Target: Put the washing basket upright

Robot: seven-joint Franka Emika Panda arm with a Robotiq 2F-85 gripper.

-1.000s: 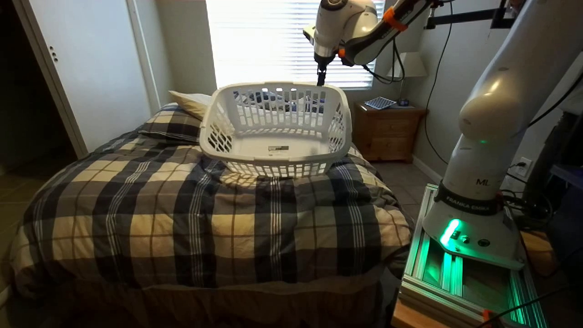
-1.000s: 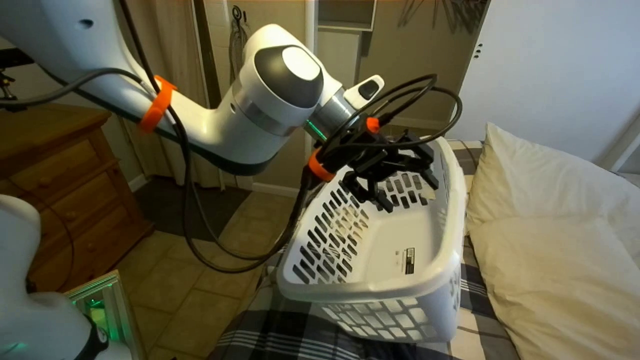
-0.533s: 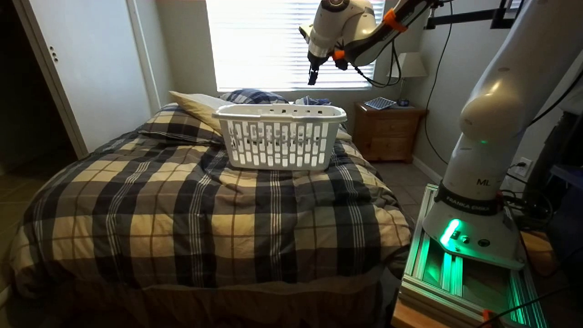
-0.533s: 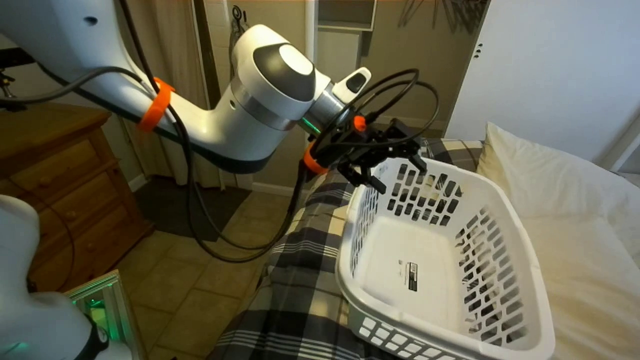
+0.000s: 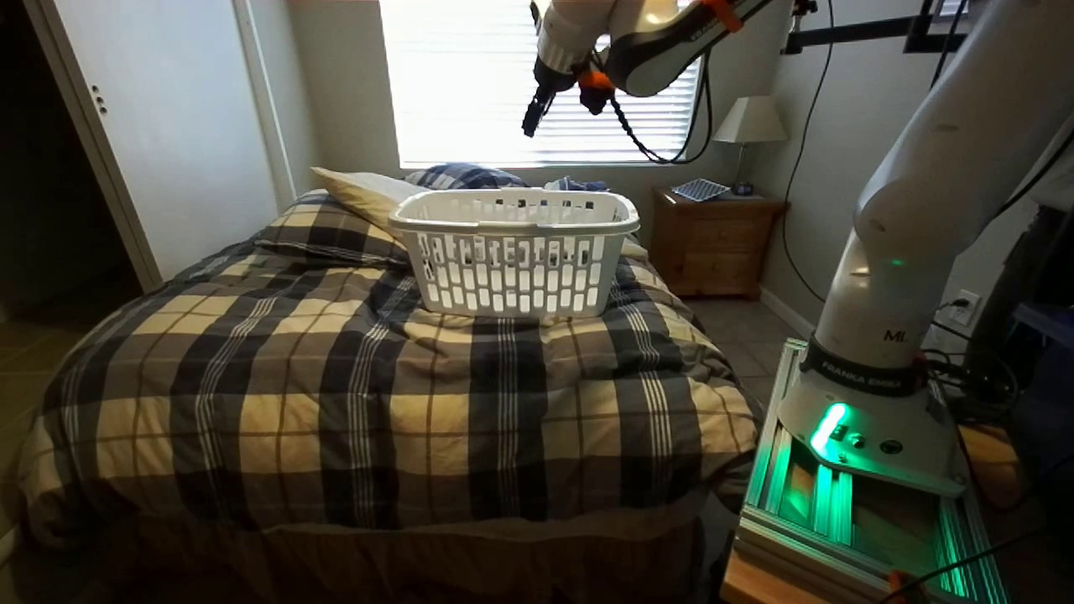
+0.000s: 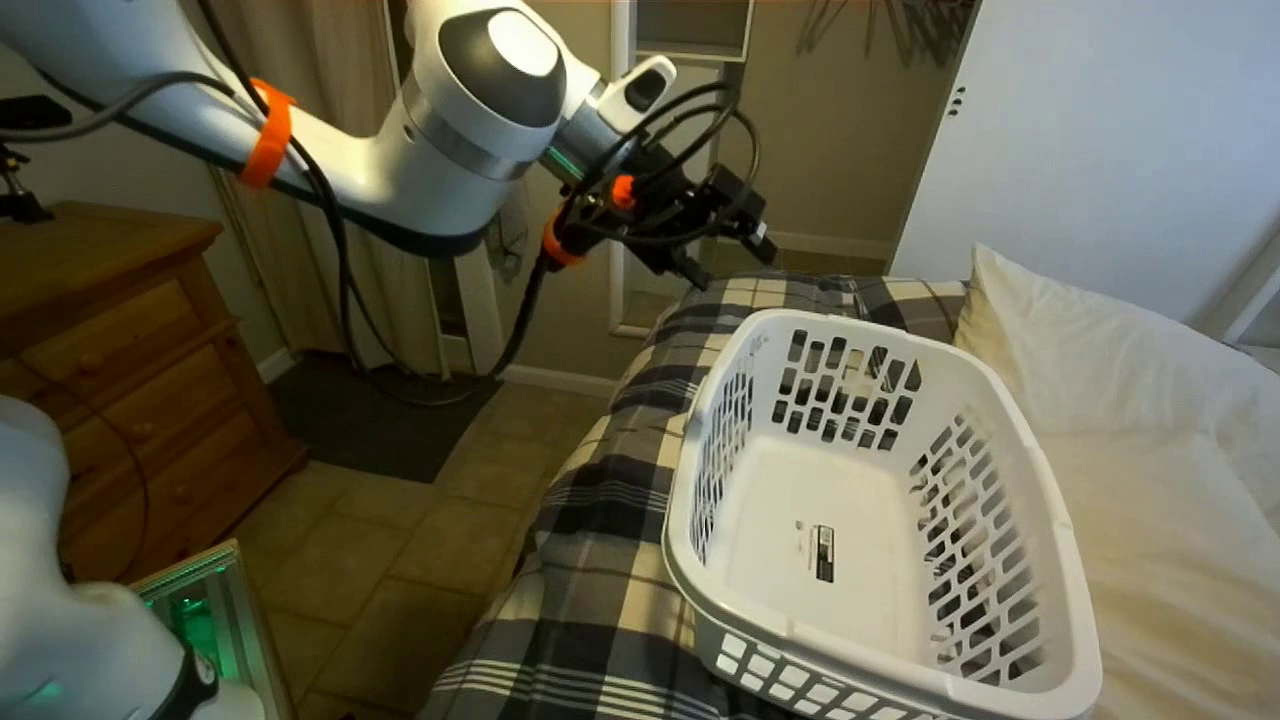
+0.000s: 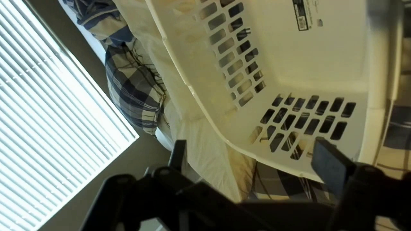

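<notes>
Plaid bed worktop [image 5: 503,394]: below the fingers [image 7: 330,166]. Washing basket [image 6: 870,490]: upright on it, mouth up, lower than the fingers and apart from them in both exterior views; ahead of the tips in wrist view. Fingers: parted, tips well separated. Label [image 6: 823,553]: on basket floor, below finger height.

In an exterior view, the washing basket [image 5: 516,273] stands on the bed [image 5: 419,411], nearer its right edge. Pillows [image 5: 365,195] lie left and behind, toward the far edge. Beyond the far right corner, a nightstand [image 5: 726,252] bears a lamp [image 5: 751,122]; by the near right corner stands the robot base [image 5: 877,432]. The gripper [image 5: 529,132] hangs higher than the basket.
</notes>
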